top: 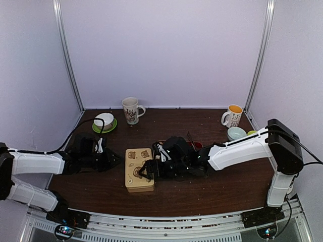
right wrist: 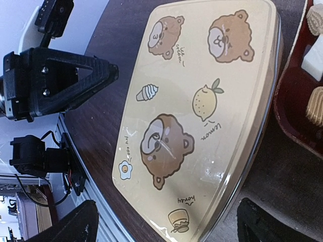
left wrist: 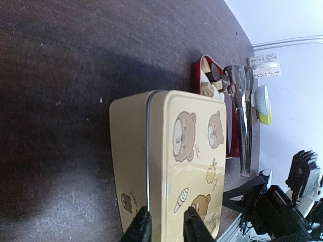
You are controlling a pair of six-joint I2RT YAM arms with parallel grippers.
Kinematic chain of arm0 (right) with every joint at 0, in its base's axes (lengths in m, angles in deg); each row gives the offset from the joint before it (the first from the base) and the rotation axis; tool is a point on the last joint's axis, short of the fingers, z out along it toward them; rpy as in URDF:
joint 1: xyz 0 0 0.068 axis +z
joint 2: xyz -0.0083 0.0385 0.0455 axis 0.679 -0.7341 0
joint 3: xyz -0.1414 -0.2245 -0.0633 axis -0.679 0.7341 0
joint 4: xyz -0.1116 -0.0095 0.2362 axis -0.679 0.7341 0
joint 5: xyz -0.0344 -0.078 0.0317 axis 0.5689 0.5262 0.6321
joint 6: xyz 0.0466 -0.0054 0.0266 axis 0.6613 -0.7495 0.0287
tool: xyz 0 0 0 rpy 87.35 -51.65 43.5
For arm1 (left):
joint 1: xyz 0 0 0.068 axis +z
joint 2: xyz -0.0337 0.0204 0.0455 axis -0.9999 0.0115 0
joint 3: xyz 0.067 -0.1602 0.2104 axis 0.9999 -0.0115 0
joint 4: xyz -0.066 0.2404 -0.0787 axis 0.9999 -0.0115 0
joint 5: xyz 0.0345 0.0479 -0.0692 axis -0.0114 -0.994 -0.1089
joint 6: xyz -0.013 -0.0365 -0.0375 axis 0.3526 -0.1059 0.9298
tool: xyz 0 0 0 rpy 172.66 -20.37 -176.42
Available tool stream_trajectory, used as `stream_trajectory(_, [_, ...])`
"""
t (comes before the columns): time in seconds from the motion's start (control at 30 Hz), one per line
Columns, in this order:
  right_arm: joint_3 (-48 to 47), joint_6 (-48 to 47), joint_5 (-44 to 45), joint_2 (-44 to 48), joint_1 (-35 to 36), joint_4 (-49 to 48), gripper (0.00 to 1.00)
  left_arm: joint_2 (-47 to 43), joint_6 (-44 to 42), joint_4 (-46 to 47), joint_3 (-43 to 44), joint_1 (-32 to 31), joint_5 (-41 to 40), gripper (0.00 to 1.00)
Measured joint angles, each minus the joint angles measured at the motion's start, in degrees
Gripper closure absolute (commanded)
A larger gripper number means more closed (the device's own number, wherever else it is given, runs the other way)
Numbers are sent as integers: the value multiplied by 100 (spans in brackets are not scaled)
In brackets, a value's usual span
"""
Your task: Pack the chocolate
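The bear tin (top: 135, 161) sits mid-table w/ its lid (right wrist: 227, 75) shut. The chocolate (right wrist: 313, 63) that shows, a white cube & some tan bits, lies in the red tray (left wrist: 231, 136) just beside the tin, on the R arm's side. Metal tongs (left wrist: 243, 126) lie across that tray. What's inside the tin can't be seen.

R gripper (right wrist: 168, 212) hangs over the end of the tin nearest the arm bases. Its fingers are spread wide, one on each side, gripping nothing. L gripper (left wrist: 165, 222) sits low at the tin's left side, fingers only a little apart w/ nothing pinched. From the top it looks just beside the tin, prob. not touching.

So the step in hand is most likely getting the lid off, b/c no piece can go in till then.

To do it well:
- R should come down only to the lid's rim, above the thin seam (left wrist: 148, 151), & squeeze the lid alone, not the box under it.
- L should hold the box low, below the seam, so it can't ride up.
- Pull straight up & slow; a tilted lid may jam.
- The tin looks shiny & smooth, so it may slip.
- Keep clear of tray & tongs; they're close enough to bump.
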Motion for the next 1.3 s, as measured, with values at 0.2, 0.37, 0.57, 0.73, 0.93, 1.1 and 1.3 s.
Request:
stream_trajectory(0.2, [-66,42,90,-2,-4,122,6,264,26,7,-24,0,260,59])
stream_trajectory(0.37, [-66,129,66,-9,-4,133,8,623,44,181,-24,0,511,59])
stream_trajectory(0.57, [-66,192,-98,-17,-4,-24,11,756,50,374,-22,0,754,61])
stream_trajectory(0.73, [-66,214,-227,-15,-4,-190,12,704,44,400,-22,0,872,63])
stream_trajectory(0.93, [-66,219,-315,-15,-4,-306,12,575,39,389,-22,0,997,64])
stream_trajectory(1.1, [-68,221,-313,-17,-4,-291,12,374,37,385,-22,0,1099,64])
stream_trajectory(1.3, [-76,184,-229,-15,-4,-203,11,308,-2,363,-20,0,1130,65])
